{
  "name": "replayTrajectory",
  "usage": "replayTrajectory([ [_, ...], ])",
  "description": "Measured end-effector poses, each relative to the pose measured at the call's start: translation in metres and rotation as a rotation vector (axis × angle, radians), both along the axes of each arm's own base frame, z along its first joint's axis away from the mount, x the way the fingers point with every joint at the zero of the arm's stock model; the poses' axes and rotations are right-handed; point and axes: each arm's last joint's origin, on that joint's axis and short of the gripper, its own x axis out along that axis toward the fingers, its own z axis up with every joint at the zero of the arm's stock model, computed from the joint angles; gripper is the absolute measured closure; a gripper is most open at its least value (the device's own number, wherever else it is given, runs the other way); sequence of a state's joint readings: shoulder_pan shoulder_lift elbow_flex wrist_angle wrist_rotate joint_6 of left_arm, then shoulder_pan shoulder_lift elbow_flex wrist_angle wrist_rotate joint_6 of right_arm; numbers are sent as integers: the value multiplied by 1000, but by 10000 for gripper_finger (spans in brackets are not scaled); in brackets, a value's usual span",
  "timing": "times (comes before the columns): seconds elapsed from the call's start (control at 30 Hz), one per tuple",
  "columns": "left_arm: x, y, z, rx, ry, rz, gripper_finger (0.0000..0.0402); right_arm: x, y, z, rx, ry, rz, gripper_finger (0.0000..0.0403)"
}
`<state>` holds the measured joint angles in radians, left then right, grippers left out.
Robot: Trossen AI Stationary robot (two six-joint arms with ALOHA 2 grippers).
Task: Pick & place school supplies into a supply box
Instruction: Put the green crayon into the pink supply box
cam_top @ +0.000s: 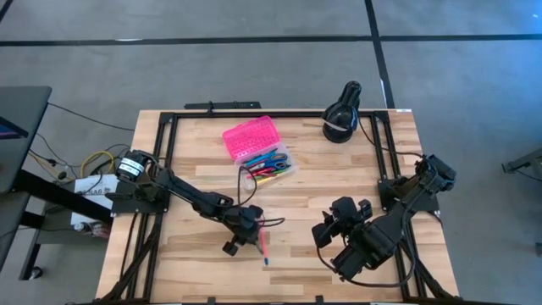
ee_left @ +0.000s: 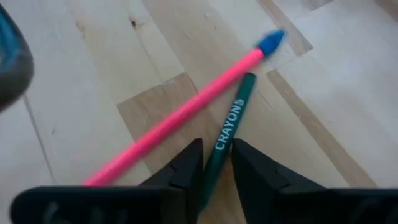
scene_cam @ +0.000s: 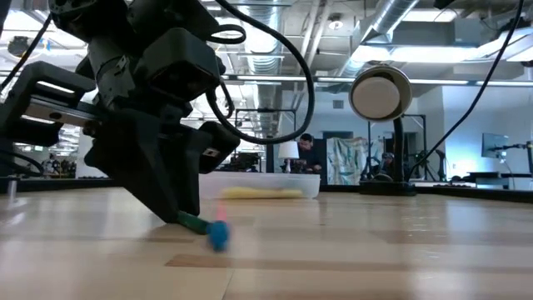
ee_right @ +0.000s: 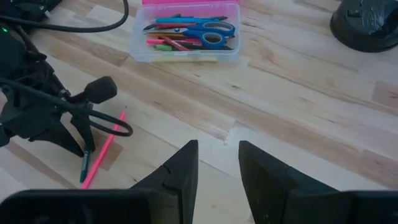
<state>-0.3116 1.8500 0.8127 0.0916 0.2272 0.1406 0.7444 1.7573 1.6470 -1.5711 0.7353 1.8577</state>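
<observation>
- Green crayon (ee_left: pixel 227 134) lies flat on the wooden table (cam_top: pixel 356 169), front-left area; in the left wrist view it sits in the narrow gap between the left gripper (ee_left: pixel 216 163)'s two dark fingers, lettered barrel pointing away from the wrist.
- Left gripper: fingers partly closed, flanking the crayon closely. Cannot tell whether the pads press it yet; crayon not lifted.
- Pink pencil (ee_left: pixel 180 112) with a blue tip lies just beside the crayon, crossing close to it at an angle, outside the finger gap. Also loose on the table.
- Right gripper (ee_right: pixel 217 163): hovering over the front-right table, fingers parted, nothing between them. Waiting.
- Supply box (cam_top: pixel 258 151) sits farther back, centre of the table, pink lid swung open. Clear base already holds blue-handled scissors (ee_right: pixel 205 31) and a bundle of pens and pencils in pink, green and yellow.
- Black round device (cam_top: pixel 341 114) at the far right edge; not part of the task.
- Progress, judged: most supplies are boxed. Two items remain out, the crayon and the pink pencil. Step in hand: securing the crayon, then carrying it back to the box.
</observation>
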Motion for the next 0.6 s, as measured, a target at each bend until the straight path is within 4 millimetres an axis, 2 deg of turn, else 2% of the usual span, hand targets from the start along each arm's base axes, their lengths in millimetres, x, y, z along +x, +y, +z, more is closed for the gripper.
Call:
replayTrajectory([
  [0.33, -6, 1, -2, -17, 86, 17, 371, 5, -6, 0, -13, 19, -1, 294],
  [0.6, -7, 1, -2, -66, 159, 139, 375, 6, -8, -1, 33, 45, -26, 294],
])
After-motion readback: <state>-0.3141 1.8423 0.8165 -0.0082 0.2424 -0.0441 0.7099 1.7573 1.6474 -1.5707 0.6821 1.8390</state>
